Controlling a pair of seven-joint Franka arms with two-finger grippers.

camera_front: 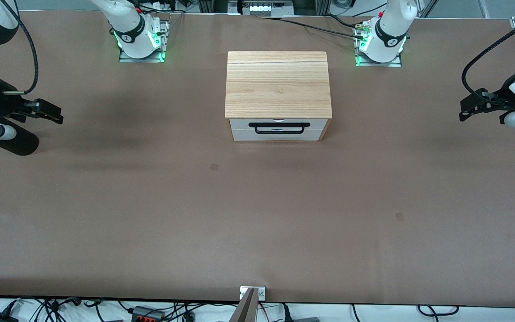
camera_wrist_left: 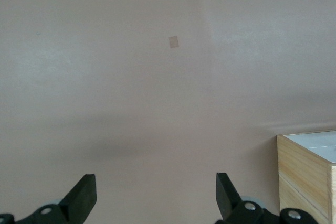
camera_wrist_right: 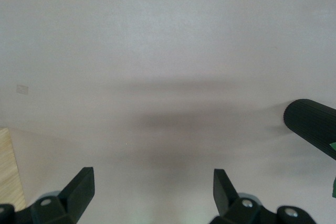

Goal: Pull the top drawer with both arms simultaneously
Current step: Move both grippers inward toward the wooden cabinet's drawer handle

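A wide table (camera_front: 150, 214) covered in plain brown sheeting fills the scene, with cables trailing along its edges and both arm bases bolted along the edge farthest from the front camera. Midway between the two bases sits a small cabinet (camera_front: 278, 85) with a light-wood grained top, and the top drawer (camera_front: 278, 124) is in its white front, which faces the front camera; it looks fully closed, flush with the frame. Its long thin black bar handle (camera_front: 279, 128) runs across most of the panel, with a small notch at the panel's top edge. The drawer is probably light and rigid, sliding on simple runners, so the risk is less in weight than in skewing it or dragging the whole cabinet if the pull is uneven. The bar is the sensible place to grip, one gripper toward each end, pulling straight out together. The left gripper (camera_front: 472, 107) hangs over bare table toward the left arm's end, well apart from the cabinet, its fingers (camera_wrist_left: 84, 195) spread wide and holding nothing. The right gripper (camera_front: 49, 112) hangs over the right arm's end of the table, equally distant, fingers (camera_wrist_right: 81, 187) likewise spread and empty. Neither has begun its approach.
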